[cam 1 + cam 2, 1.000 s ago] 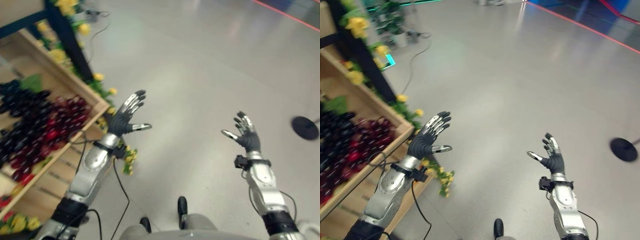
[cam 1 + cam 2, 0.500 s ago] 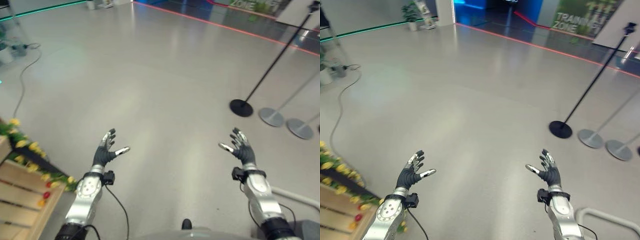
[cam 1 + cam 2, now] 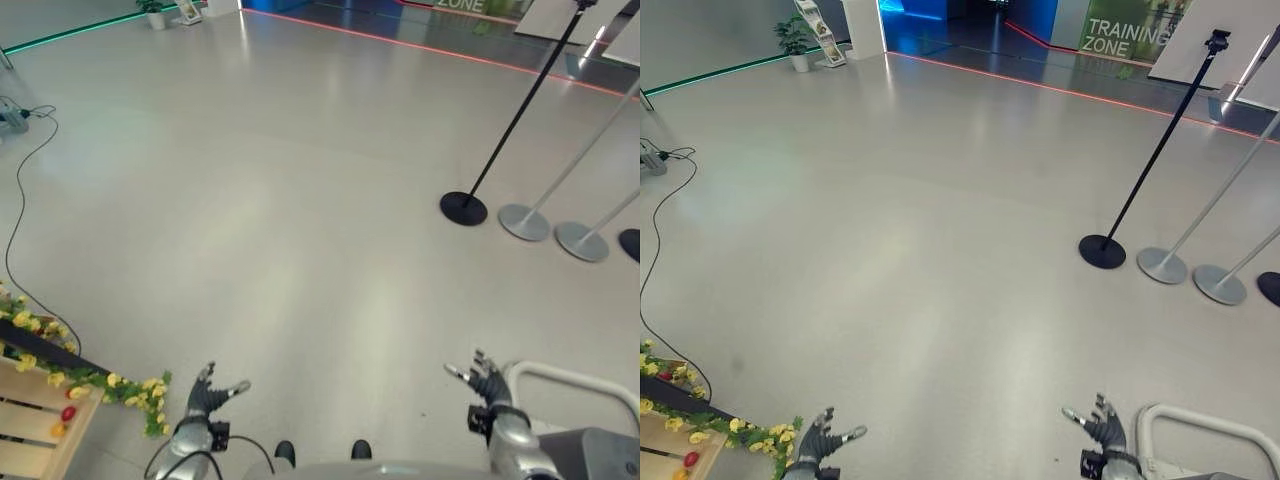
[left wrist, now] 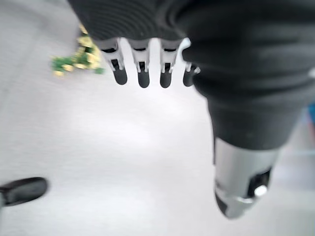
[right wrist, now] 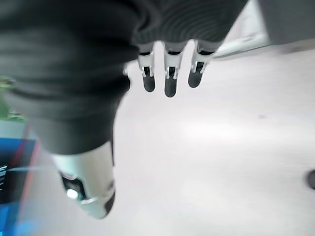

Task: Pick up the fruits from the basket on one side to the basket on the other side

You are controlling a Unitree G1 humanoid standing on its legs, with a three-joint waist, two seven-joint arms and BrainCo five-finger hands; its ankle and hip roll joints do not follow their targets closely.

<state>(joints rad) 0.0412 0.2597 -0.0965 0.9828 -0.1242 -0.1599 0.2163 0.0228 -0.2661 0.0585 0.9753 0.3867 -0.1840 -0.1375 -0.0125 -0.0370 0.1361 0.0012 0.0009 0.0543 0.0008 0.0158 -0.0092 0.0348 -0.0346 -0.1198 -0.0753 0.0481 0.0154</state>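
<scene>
Indoor exhibition or training hall: polished grey floor (image 3: 940, 250) with red boundary line (image 3: 1070, 92) at 12 o'clock, stanchion posts (image 3: 1145, 175) at 2 o'clock, flower-trimmed wooden display stand (image 3: 35, 420) at 8 o'clock.

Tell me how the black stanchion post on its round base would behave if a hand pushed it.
The black stanchion post is tall and thin, so a push up high would probably tip it. Its flat round base looks weighted; pushed low, it would likely slide across the smooth floor.
</scene>
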